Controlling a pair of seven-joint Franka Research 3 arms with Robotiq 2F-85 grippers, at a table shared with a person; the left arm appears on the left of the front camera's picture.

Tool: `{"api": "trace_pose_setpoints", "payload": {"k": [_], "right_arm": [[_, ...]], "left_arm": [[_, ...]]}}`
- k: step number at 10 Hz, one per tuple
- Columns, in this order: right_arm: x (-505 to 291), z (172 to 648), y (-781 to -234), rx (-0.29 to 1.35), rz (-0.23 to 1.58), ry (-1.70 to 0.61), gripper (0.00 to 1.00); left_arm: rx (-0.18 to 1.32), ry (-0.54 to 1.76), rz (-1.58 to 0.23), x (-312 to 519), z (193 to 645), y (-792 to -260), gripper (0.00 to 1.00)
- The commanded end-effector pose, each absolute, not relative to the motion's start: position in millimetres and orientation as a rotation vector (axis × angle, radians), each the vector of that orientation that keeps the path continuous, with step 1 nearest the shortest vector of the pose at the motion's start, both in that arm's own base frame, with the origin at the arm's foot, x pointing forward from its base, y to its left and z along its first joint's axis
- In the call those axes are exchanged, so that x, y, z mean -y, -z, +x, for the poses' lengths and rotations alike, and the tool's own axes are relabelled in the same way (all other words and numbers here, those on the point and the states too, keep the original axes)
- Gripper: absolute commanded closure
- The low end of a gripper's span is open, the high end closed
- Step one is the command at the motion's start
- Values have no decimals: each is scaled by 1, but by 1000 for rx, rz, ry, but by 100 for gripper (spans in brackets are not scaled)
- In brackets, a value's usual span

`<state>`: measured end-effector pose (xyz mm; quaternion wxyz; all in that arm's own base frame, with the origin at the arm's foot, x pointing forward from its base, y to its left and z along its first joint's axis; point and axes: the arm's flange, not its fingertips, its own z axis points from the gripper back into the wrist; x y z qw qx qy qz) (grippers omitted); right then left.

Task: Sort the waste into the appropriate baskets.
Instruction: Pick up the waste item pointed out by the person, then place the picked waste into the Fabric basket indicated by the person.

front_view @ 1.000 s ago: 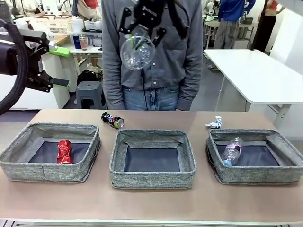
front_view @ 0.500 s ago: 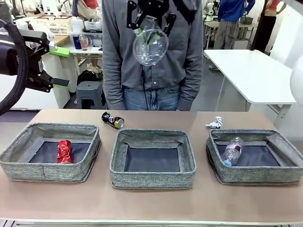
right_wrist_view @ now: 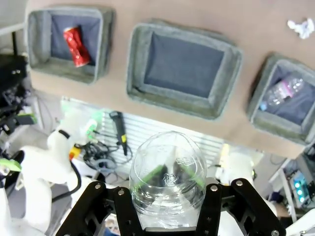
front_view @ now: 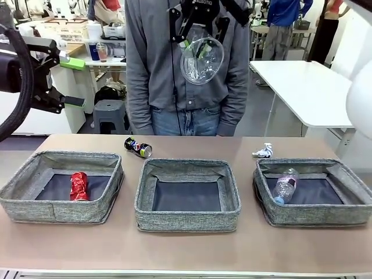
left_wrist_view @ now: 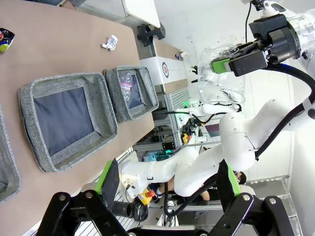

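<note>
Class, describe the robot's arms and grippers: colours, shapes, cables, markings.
The left gripper and right gripper are black angular linkages, each with two fingers tipped by green pads. The right gripper bears white ROBOTIQ lettering. The right arm is glossy white with rounded joints; a black cable loops by the left gripper.

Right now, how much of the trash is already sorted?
Done: the crushed red can lies in the left basket, the clear plastic bottle in the right basket. In hand: the right gripper holds the clear plastic cup high up. Remaining: the dark blue soda can and crumpled wrapper, on the table.
</note>
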<state>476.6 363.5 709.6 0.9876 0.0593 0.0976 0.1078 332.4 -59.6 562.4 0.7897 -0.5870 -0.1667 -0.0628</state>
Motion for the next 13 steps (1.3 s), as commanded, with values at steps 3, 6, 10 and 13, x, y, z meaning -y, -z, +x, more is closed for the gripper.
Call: {"api": "trace_pose_setpoints", "payload": {"k": [3,6,10,13], "right_arm": [[-365,476,-712,-183,135,-217,86],[-365,476,-712,-183,135,-217,86],[-365,476,-712,-183,135,-217,86],[-365,476,-712,-183,135,-217,86]], "left_arm": [[353,131,-1273,60,331,-566,0],[353,131,-1273,60,331,-566,0],[353,131,-1273,60,331,-566,0],[353,131,-1273,60,331,-566,0]]}}
